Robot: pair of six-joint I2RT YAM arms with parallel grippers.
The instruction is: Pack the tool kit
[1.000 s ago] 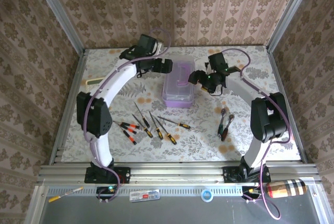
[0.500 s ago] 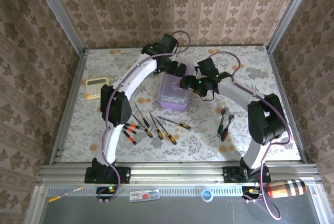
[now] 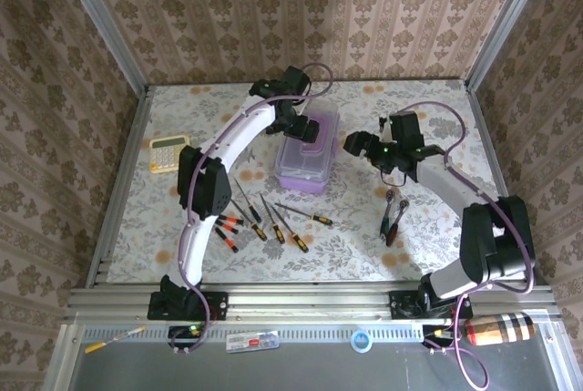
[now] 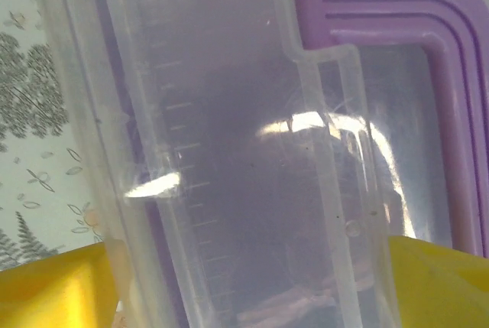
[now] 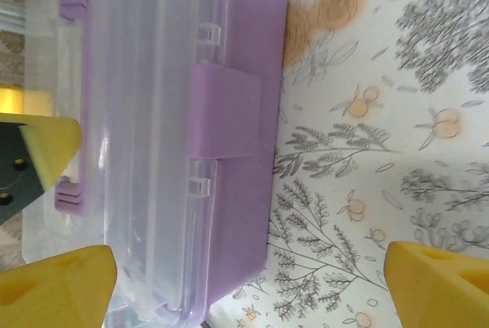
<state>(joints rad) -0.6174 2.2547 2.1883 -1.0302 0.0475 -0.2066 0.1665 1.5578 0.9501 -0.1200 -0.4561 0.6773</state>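
Screwdrivers (image 3: 264, 220) lie near-left on the worktop (image 3: 455, 108); the left end effector (image 3: 308, 128) hangs open over the lid of the purple box (image 3: 305, 169) at centre; the right end effector (image 3: 357, 143) is open just beside it; the ratchet wrenches lie right

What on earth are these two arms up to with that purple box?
They are packing a tool kit. The left gripper hovers open close over the lid of the purple box, which is shut. The right gripper hangs open beside the box. The screwdrivers and the ratchet wrenches lie loose on the table, not yet packed.
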